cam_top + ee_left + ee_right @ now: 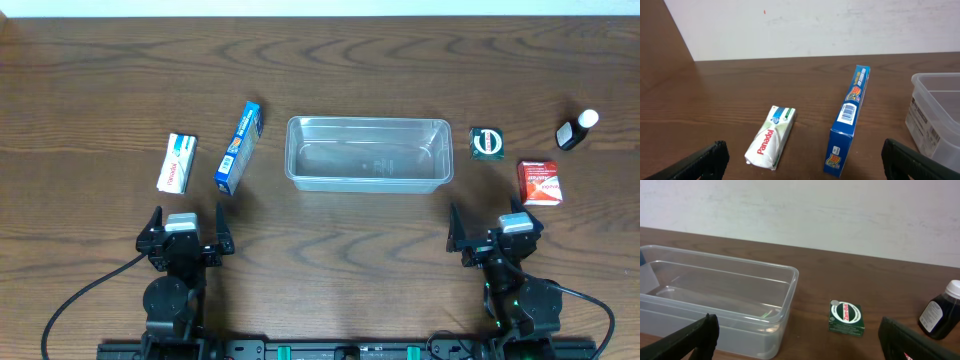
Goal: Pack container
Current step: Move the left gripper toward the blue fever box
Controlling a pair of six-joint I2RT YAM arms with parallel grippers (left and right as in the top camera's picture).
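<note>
Two grippers are raised at the near edge of the table [330, 60], well apart: left gripper [190, 220] and right gripper [488, 222], both with jaws spread wide, pinching nothing. Just beyond the right one, a red box [540, 183] is lying flat. Beyond the left one, a white Panadol box [177, 162] is lying flat and a blue box [239, 147] is standing on its narrow long edge beside it, not touching. The container [366, 121] is sitting upright mid-table between the two arms, long side running left-right, with the blue box near its left end. A green Zam-Buk box [487, 142] is lying near its right end, apart from it. Farthest right, a dark bottle [577, 129] with a white cap is standing upright
</note>
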